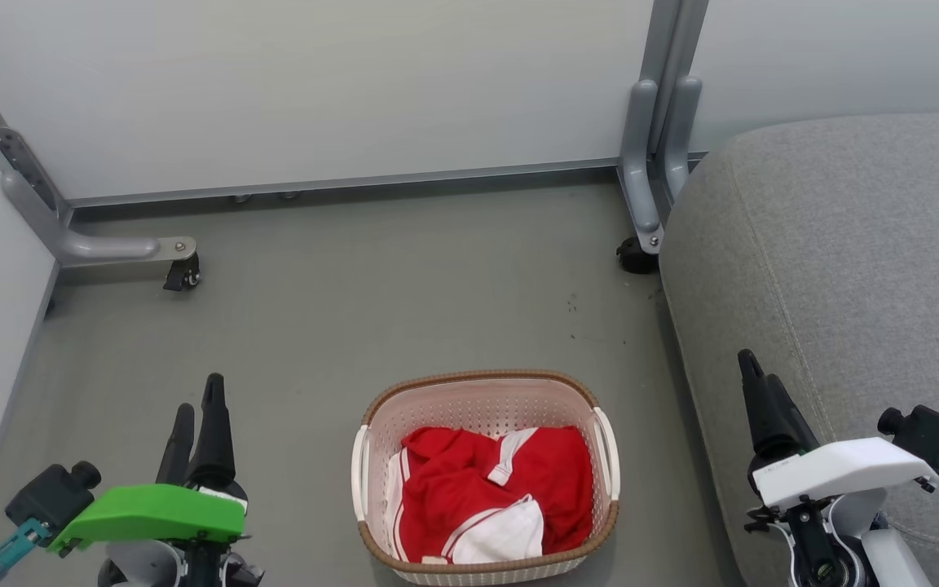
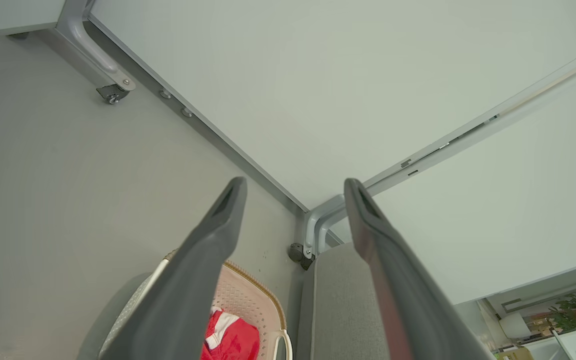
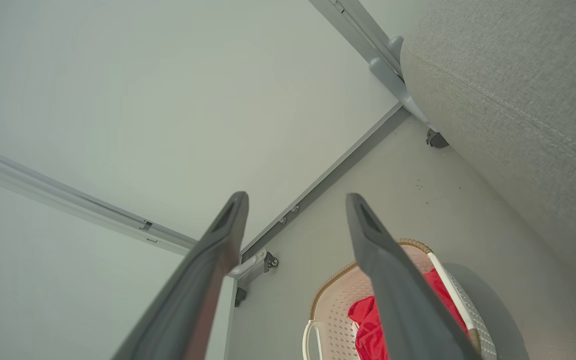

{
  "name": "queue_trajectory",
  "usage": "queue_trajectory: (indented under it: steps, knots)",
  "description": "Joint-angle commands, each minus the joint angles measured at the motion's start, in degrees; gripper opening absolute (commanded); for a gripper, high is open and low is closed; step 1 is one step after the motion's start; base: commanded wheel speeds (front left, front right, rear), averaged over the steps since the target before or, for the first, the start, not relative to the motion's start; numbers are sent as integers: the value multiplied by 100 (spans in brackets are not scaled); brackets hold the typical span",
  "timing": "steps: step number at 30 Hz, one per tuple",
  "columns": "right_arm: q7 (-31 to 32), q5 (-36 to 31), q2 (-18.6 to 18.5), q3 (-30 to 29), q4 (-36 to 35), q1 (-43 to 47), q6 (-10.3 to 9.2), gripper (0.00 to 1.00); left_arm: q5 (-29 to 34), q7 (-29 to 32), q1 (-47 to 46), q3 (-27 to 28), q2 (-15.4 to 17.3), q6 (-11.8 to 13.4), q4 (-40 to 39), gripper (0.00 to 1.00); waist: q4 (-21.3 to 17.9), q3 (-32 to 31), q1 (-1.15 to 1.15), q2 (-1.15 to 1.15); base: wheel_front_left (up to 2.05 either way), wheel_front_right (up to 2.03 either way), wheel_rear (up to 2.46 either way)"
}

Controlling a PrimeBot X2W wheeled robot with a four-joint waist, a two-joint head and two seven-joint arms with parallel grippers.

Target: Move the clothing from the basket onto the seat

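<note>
The seat [image 1: 844, 269], a big grey cushion, lies right under and to the outer side of the right pincer [image 1: 757, 368], so that arm looks the better choice for the carry. The basket [image 1: 478, 379] stands on the floor between the two arms, to the inner side of each and lower than their fingertips, just beside the seat's edge. The clothing [image 1: 453, 489], a rumpled red heap with white trim, lies wholly inside the basket, below its rim, and nothing has been lifted out yet. The left pincer [image 1: 199, 397] and the right one are both spread wide and hold nothing, hanging well above the heap. The step in hand seems to be the first reach. It would go best by swinging the right pincer inward over the heap, coming straight down on a raised fold near the middle and keeping clear of the pierced walls and handles. Close firmly, since the cloth is soft and will slip, then lift until the hanging end clears the rim, or the light basket may drag along.
</note>
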Motion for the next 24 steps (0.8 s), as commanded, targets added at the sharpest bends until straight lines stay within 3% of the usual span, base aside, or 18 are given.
queue_trajectory:
  steps: [1,24]
  knots:
    - [-89,-310,-46,39,-101,-29,3,100,322,-83,-26,-23,37,39,-126,100,0,-4,0,0,0,0,0]
    - [-493,-1918,-53,249,-125,37,3,100,1911,-486,96,-200,35,105,-298,100,14,-38,0,0,0,0,0]
